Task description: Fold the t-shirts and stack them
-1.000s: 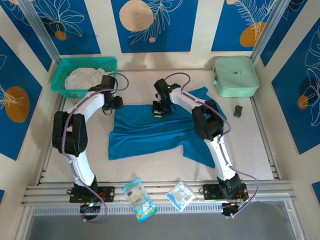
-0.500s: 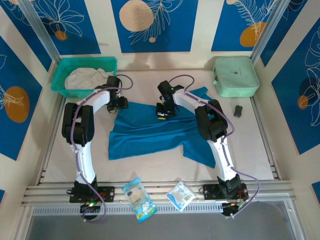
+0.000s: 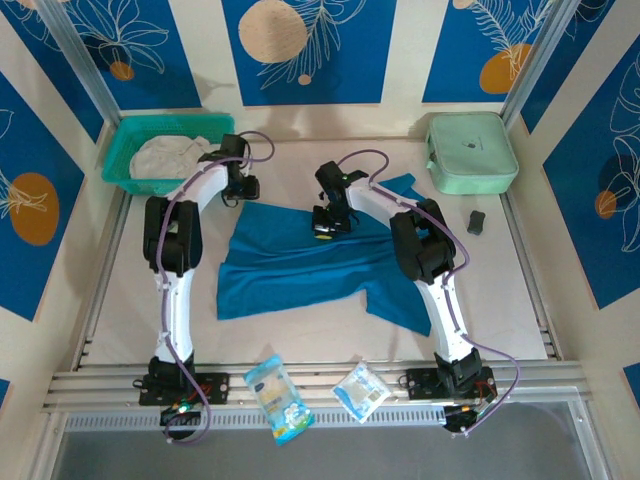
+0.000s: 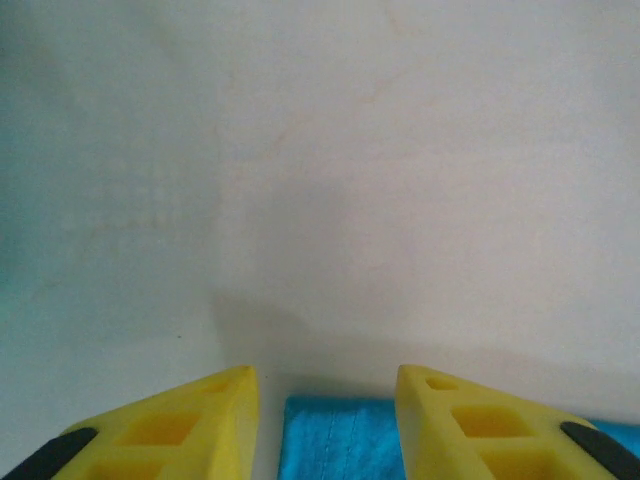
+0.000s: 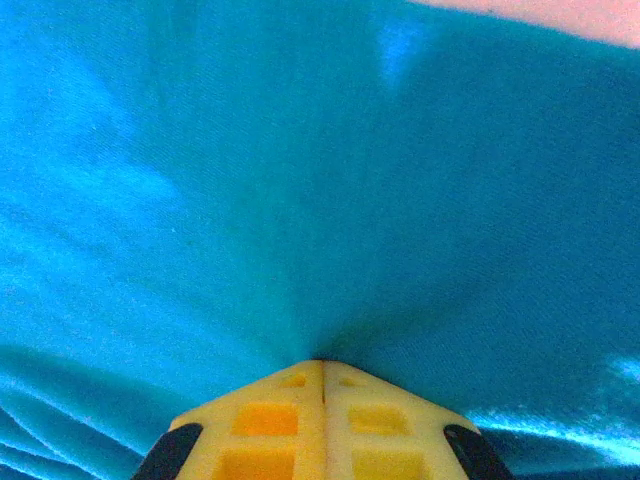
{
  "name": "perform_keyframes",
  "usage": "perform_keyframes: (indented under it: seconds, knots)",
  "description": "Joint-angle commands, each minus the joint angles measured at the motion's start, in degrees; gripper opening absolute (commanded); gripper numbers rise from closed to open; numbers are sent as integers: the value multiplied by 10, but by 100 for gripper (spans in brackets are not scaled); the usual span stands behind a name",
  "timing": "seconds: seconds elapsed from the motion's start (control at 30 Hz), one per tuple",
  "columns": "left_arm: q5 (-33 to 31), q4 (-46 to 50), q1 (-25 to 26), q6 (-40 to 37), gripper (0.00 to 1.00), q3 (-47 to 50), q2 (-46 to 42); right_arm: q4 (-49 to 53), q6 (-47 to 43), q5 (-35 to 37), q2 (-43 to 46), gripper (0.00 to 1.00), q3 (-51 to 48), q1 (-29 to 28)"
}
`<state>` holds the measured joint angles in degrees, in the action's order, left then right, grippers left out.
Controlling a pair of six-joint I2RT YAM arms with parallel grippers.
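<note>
My right end effector (image 5: 322,365) pinched the teal t-shirt (image 3: 300,265) lying on the tabletop (image 3: 300,330); my left end effector (image 4: 325,385) stood spread at its far corner, perhaps short of the hem, so closing there could miss and skew the fold

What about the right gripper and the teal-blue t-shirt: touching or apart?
Touching. In the right wrist view the right gripper is shut on the teal-blue t-shirt, whose cloth puckers into folds meeting at the tips.
</note>
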<state>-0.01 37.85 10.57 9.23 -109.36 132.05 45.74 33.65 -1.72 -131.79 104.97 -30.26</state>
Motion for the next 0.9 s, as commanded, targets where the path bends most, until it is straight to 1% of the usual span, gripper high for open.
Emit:
perform_keyframes:
  seconds: [0.0,0.13,0.33,0.5,0.67,0.7,0.77,0.83,0.87]
  knots:
    - [4,57,-2,-34,39,-14,15,40,-7,17,-15,0,-13,-1]
    - [13,72,-2,-51,38,-13,17,42,-9,17,-17,0,-10,1]
    - [2,75,-1,-64,37,-22,24,44,-10,17,-16,0,-9,1]
    - [4,88,-1,-70,37,-58,54,41,-10,16,-16,0,-15,1]
    - [4,127,0,-77,35,-100,87,40,-10,15,-16,0,-20,2]
    - [4,129,1,-77,34,-99,88,39,-10,15,-17,0,-21,2]
    - [6,136,4,-78,29,-97,90,38,-10,15,-16,0,-22,4]
    - [6,140,8,-80,21,-91,90,37,-9,13,-16,0,-22,6]
    - [6,140,11,-81,14,-85,88,36,-9,11,-16,0,-22,6]
